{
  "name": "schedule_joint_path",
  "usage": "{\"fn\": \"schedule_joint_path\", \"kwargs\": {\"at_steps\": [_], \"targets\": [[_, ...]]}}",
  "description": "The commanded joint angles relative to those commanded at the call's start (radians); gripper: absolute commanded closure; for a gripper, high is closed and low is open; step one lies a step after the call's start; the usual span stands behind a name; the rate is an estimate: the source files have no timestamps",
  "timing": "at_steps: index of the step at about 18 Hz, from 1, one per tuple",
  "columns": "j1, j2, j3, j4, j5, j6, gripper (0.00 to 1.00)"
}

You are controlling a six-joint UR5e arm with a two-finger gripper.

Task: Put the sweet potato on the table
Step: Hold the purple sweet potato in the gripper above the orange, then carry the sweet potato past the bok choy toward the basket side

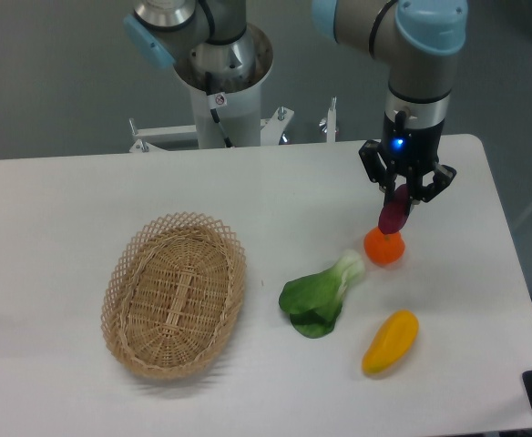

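Note:
The sweet potato [394, 211] is a small dark purple-magenta tuber. It hangs nearly upright from my gripper [401, 193], which is shut on its upper end. Its lower end is just above or touching the round orange fruit [384, 248]; I cannot tell which. The gripper is over the right part of the white table [248, 191], above the surface.
An oval wicker basket [175, 293] sits at the left. A green leafy vegetable [319, 297] lies in the middle. A yellow-orange pepper-like vegetable [390, 342] lies near the front right. The robot base stands behind the table's far edge.

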Motion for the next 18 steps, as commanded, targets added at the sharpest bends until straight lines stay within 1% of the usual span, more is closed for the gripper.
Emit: {"fn": "schedule_joint_path", "kwargs": {"at_steps": [12, 15, 17, 18], "targets": [[-0.011, -0.003, -0.018, 0.005, 0.002, -0.012, 0.73], [-0.012, -0.009, -0.021, 0.008, 0.002, -0.040, 0.73], [-0.018, -0.020, -0.026, 0.026, 0.002, -0.063, 0.73], [-0.029, -0.029, -0.032, 0.050, 0.003, -0.078, 0.73]]}}
